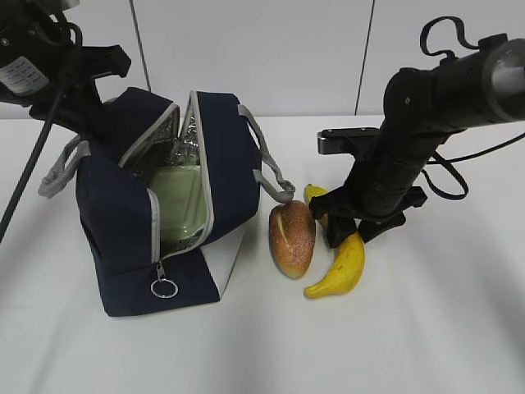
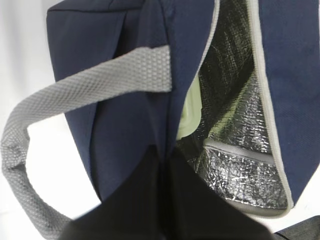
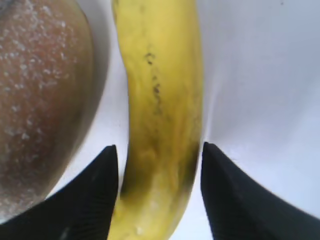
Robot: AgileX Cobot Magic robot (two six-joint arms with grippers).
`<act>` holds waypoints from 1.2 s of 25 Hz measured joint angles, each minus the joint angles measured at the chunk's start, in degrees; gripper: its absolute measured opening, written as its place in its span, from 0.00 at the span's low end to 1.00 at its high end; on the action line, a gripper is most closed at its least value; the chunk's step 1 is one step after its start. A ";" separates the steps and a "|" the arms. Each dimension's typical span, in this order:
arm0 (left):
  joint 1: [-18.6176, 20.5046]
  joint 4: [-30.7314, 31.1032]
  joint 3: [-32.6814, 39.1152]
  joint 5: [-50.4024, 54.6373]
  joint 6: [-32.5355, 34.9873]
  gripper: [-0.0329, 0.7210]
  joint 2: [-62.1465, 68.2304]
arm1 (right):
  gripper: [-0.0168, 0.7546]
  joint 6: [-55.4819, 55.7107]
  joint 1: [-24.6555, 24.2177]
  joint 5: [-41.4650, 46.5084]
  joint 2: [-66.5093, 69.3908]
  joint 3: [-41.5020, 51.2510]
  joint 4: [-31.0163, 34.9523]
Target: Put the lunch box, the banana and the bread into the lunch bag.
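Nearest you on the white surface [image 1: 426, 328] lies the banana [image 1: 340, 267], its curved tip toward the camera. Your right claw [image 1: 351, 231] has it straddled at mid-length: in the right wrist view the two dark fingers [image 3: 97, 200] stand one on each side of the yellow body [image 3: 162, 110], parted only a little wider than the fruit, with slim gaps showing, so it is open around the banana and not visibly pressing it. The bread [image 1: 292, 238] lies just beside the banana on its left, close to the left finger; you can see its brown, speckled crust [image 3: 40, 100] filling the left edge of that wrist view.

Your right arm [image 1: 426, 107] comes in from the upper right, bends down sharply at the wrist, and stands nearly vertical over the fruit.

Left of the bread sits the lunch bag [image 1: 131, 238], unzipped, its ring pull [image 1: 164, 288] hanging at the front corner. The lunch box [image 1: 176, 201] is already inside, its pale green lid showing against the silvery lining [image 2: 235, 170].

Farthest back, your left arm [image 1: 49, 66] reaches to the bag's rear left corner. In the left wrist view the left claw [image 2: 162, 165] has its dark fingers drawn together on the navy wall [image 2: 120, 130] at the bag's edge, beside the grey handle [image 2: 75, 87].
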 joint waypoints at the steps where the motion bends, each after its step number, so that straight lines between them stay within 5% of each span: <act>1: 0.00 0.00 0.00 0.00 0.00 0.04 0.00 | 0.53 0.00 0.00 0.13 0.00 0.00 -0.22; 16: 0.00 0.00 0.00 0.00 0.00 0.04 0.00 | 0.42 0.18 0.00 5.06 1.21 -2.50 -1.69; 25: 0.00 0.00 0.00 0.00 0.00 0.04 0.00 | 0.41 7.85 -0.13 22.94 -0.30 -18.05 -16.19; 30: 0.00 0.00 0.00 -0.05 0.00 0.04 0.00 | 0.41 5.22 -0.13 26.61 -4.73 -25.85 -6.04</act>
